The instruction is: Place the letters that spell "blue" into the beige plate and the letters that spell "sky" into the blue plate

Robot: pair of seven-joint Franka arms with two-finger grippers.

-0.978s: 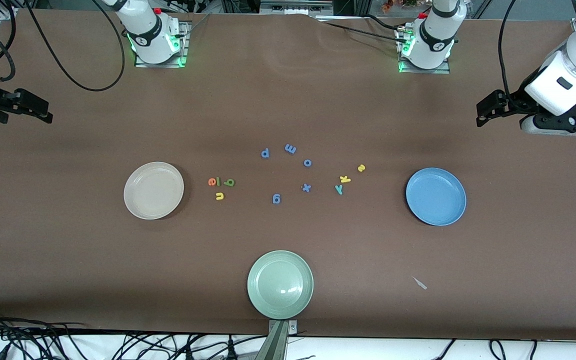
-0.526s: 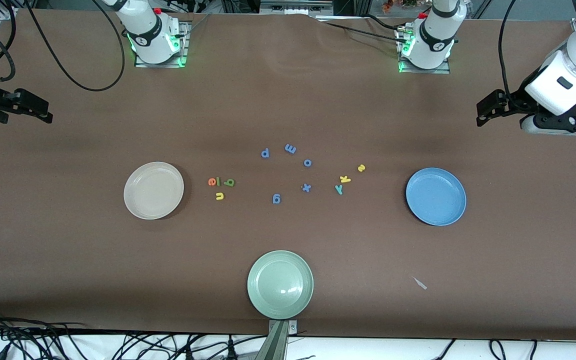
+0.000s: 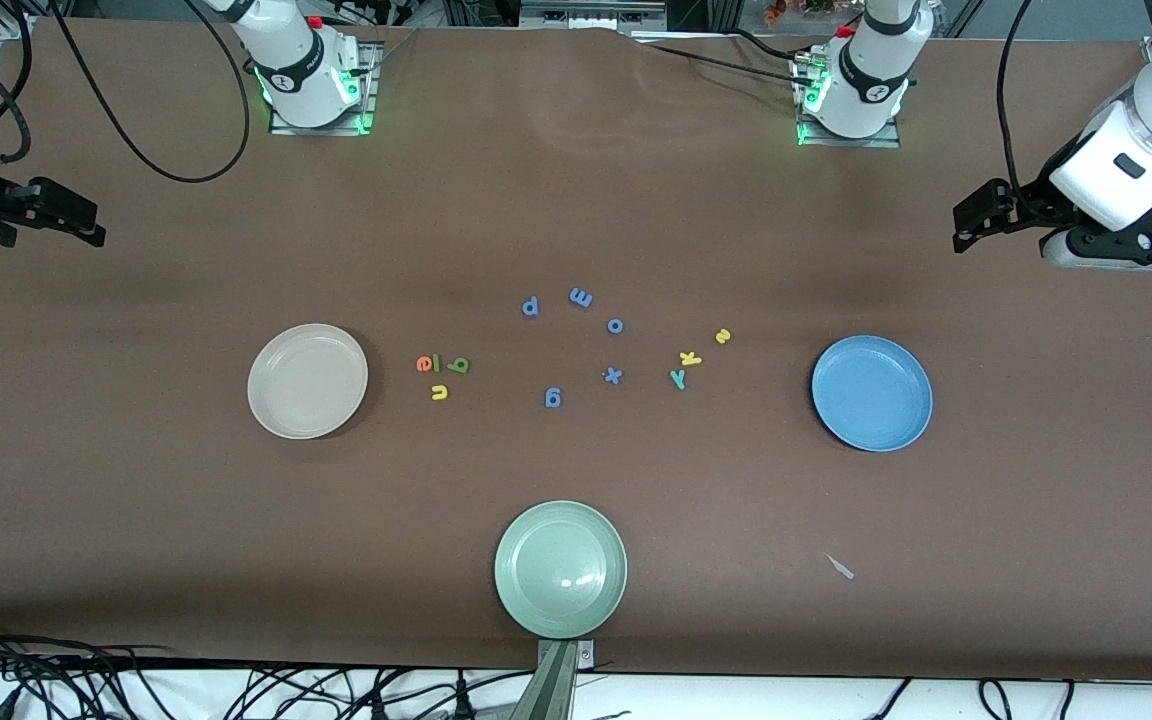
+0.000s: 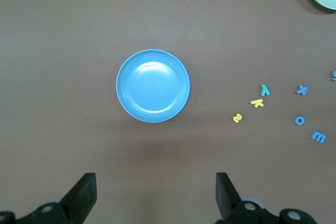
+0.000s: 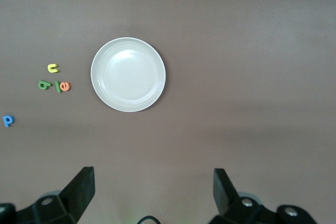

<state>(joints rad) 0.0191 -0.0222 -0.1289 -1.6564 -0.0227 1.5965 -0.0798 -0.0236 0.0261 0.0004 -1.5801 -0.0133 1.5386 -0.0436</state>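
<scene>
The beige plate [image 3: 307, 381] lies toward the right arm's end of the table, with orange e [image 3: 424, 364], green l [image 3: 437, 364], green b [image 3: 458, 365] and yellow u [image 3: 439, 393] beside it. The blue plate [image 3: 872, 393] lies toward the left arm's end, near yellow s [image 3: 722, 336], yellow k [image 3: 690, 358] and teal y [image 3: 677, 378]. Both plates hold nothing. My left gripper [image 3: 976, 222] hangs open high over the table's end, looking down on the blue plate [image 4: 153, 86]. My right gripper [image 3: 61, 215] hangs open over the other end, above the beige plate [image 5: 128, 74].
Several all-blue letters lie between the two groups, among them p [image 3: 530, 306], m [image 3: 581, 297] and x [image 3: 613, 376]. A pale green plate [image 3: 560, 569] sits near the table's front edge. A small grey scrap [image 3: 840, 566] lies nearer the camera than the blue plate.
</scene>
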